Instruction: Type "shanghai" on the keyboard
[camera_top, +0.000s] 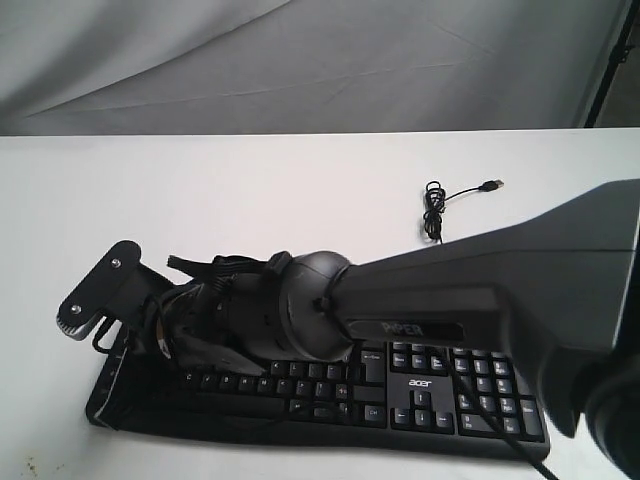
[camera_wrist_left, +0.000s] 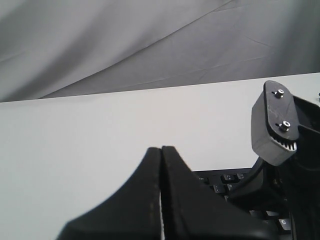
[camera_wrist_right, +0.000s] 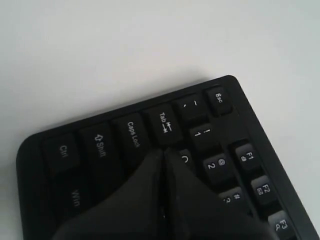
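Exterior view: the keyboard, black with white legends, lies along the near edge of the bench. Its left half is hidden under the right arm stretched across it. Right wrist view: the right end effector, fingers pressed together into one point, sits over the letters just beside the Tab key and the Caps Lock key. A left-side letter, likely "a" or "s", seems in hand. The next move calls for a short, straight press on one key only. Whether the tip touches a key is hidden. The left end effector, also pressed together, hangs near the keyboard.
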